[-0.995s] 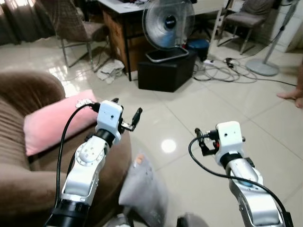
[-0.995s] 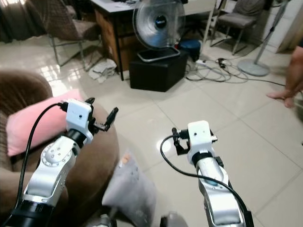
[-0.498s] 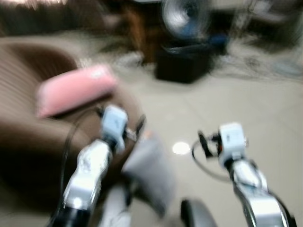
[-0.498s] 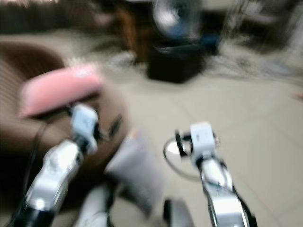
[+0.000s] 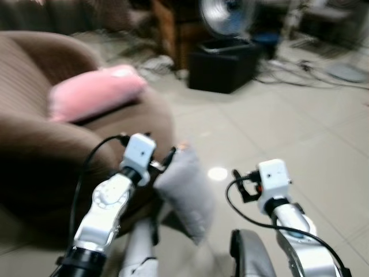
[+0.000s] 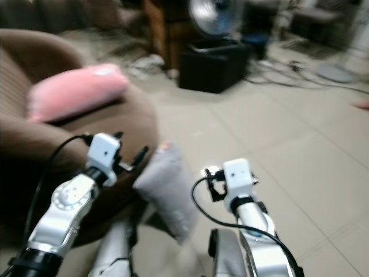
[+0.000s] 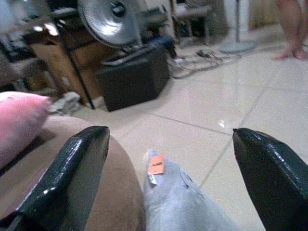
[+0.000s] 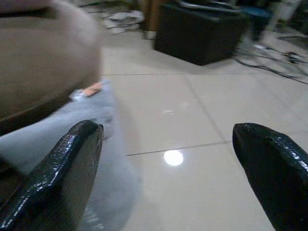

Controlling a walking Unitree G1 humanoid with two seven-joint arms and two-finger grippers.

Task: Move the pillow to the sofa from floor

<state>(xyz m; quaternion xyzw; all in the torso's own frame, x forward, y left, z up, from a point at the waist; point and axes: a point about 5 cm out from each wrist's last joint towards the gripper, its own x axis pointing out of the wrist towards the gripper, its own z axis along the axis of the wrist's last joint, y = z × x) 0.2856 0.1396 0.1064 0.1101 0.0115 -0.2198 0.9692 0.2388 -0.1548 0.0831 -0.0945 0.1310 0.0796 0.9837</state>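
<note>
Both tools, left (image 5: pixel 168 160) and right (image 5: pixel 237 183), we hold wide open, only the left one at the grey pillow (image 5: pixel 185 193), which leans on the sofa (image 5: pixel 52 156) from the floor (image 5: pixel 300 133).

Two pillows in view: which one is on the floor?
The grey pillow with the orange tag, leaning against the brown sofa between the open grippers. The pink pillow already lies on the sofa seat.

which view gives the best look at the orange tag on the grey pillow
The left wrist view: the orange tag sits sharp at the grey pillow's top corner, between the open left end effector's fingers. The right wrist view shows it blurred against the sofa; the eye views show just a small smear.
</note>
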